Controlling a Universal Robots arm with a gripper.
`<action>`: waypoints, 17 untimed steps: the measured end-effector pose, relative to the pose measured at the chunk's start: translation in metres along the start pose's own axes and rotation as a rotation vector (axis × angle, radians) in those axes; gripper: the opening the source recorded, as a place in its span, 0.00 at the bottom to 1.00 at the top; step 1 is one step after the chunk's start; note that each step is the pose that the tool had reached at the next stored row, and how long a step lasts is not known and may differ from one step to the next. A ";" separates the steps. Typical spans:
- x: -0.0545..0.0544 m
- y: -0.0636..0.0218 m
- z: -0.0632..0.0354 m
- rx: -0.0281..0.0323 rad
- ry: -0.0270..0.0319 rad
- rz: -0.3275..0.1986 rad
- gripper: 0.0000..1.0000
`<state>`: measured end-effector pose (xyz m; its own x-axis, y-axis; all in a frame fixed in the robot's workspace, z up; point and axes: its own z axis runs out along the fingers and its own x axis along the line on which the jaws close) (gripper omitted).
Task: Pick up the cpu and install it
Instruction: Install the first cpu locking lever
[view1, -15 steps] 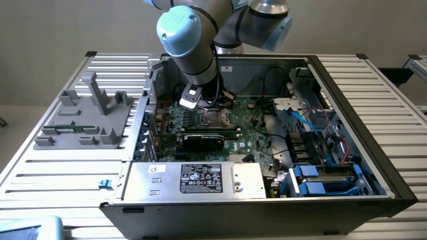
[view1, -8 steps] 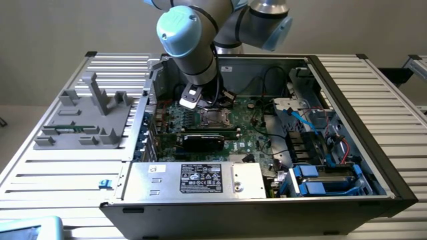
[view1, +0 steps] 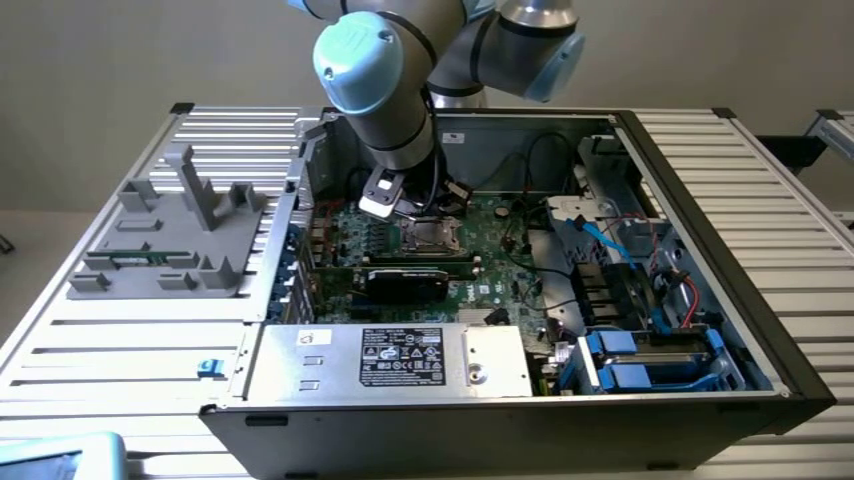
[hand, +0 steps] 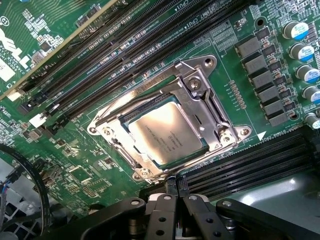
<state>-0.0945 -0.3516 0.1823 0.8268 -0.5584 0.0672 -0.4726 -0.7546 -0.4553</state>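
Observation:
The cpu (hand: 167, 132), a silver-grey square chip, lies flat in the motherboard socket, with the shiny metal frame (hand: 215, 107) standing around it. In the exterior view the socket with the cpu (view1: 430, 236) sits in the middle of the green motherboard inside the open computer case. My gripper (hand: 172, 200) hovers just above the board beside the socket, a little apart from the chip. Its black fingers are shut together with nothing between them. In the exterior view the arm reaches down into the case and the gripper (view1: 422, 207) hangs just behind the socket.
Long black memory slots (hand: 125, 60) run beside the socket, and a row of capacitors (hand: 300, 50) stands on the other side. A black expansion card (view1: 407, 278) stands close in front of the socket. The power supply (view1: 387, 360), blue drive bays (view1: 654, 360) and cables (view1: 534, 170) crowd the case. A grey fixture (view1: 174, 235) sits at the exterior view's left.

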 end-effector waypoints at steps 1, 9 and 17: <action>0.000 0.0000 0.0000 0.0003 -0.0002 0.000 0.12; 0.001 -0.0053 -0.0101 0.0007 -0.0005 0.000 0.12; 0.002 -0.0132 -0.0258 -0.0149 -0.0204 0.009 0.12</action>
<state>-0.0944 -0.3516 0.2113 0.8284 -0.5584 0.0449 -0.4847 -0.7545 -0.4425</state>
